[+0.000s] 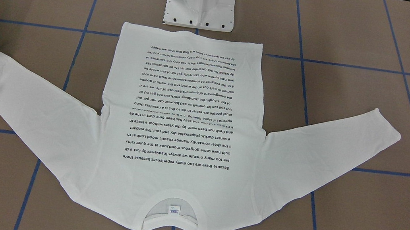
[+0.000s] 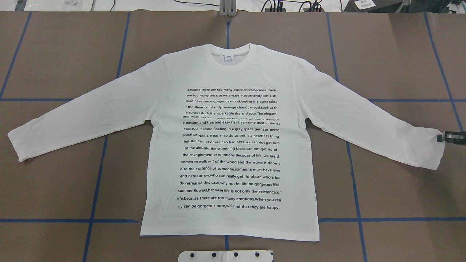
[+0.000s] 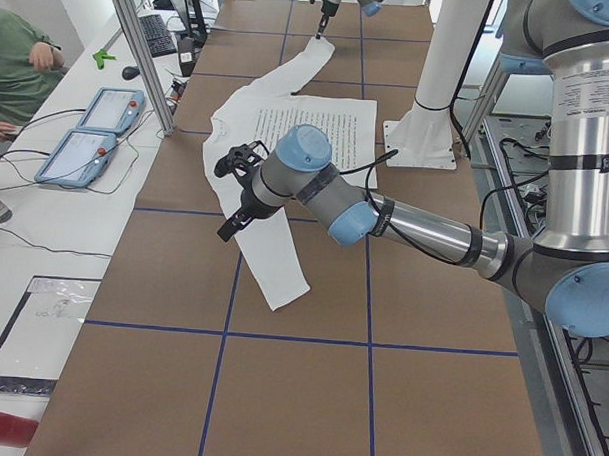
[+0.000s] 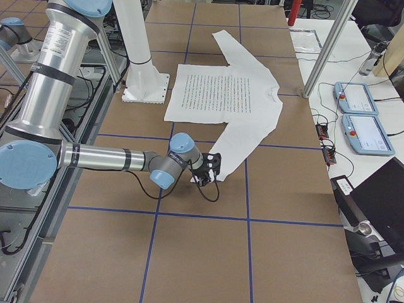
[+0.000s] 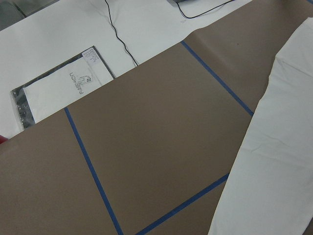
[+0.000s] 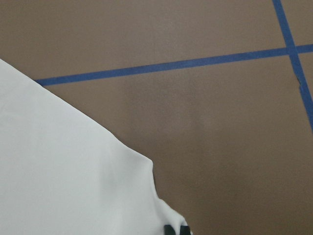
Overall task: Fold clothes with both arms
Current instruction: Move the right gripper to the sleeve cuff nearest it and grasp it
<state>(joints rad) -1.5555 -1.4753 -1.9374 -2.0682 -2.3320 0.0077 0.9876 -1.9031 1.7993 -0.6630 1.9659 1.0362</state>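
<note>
Now, from across the desk, you're seeing the white shirt [image 1: 183, 128] lying flat, hem toward the robot's edge. Overhead, the right gripper [image 2: 448, 137] is touching its cuff [image 2: 433, 149], grip unclear. From the left end, the left gripper [image 3: 230, 200] is hanging over the other sleeve [image 3: 268, 257], fingers unreadable.

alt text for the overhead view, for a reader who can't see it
A white long-sleeved shirt lies flat on a brown table gridded with blue tape, text side up, sleeves spread, neck away from the robot. The right gripper sits at the cuff on the robot's right.
</note>
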